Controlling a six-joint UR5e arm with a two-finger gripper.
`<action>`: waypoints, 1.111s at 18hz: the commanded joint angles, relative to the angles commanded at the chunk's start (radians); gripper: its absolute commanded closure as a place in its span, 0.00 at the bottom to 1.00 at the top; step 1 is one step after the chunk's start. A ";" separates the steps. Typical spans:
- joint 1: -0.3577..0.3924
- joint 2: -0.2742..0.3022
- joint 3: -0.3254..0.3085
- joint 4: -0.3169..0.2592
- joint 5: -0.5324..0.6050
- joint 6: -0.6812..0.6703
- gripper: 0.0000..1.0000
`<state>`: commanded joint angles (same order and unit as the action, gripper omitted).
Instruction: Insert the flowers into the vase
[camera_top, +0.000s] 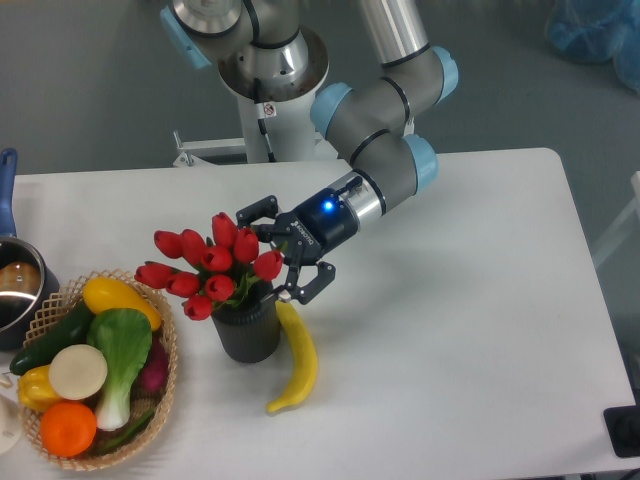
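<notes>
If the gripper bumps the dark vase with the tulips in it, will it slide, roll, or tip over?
The vase stands upright on its flat base, so it would probably not roll. The flowers spread wider than its mouth and lean left, so it is likely top-heavy and could tip that way. The banana beside it may block sliding to the right.

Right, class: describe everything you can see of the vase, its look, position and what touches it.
The vase is a dark grey, ribbed cylinder standing upright on the white table. Its mouth is hidden by the flowers, red tulip buds whose green stems go down into it. A banana lies against its right side, and a basket of vegetables sits just to its left. The gripper is open just above it.
</notes>
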<state>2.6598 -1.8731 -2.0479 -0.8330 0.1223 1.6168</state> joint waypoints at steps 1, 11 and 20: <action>0.005 0.008 0.005 0.000 0.041 -0.002 0.00; 0.106 0.182 0.045 -0.005 0.290 -0.083 0.00; 0.256 0.356 0.028 -0.011 0.624 -0.097 0.00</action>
<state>2.9161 -1.5172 -2.0204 -0.8437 0.7467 1.5202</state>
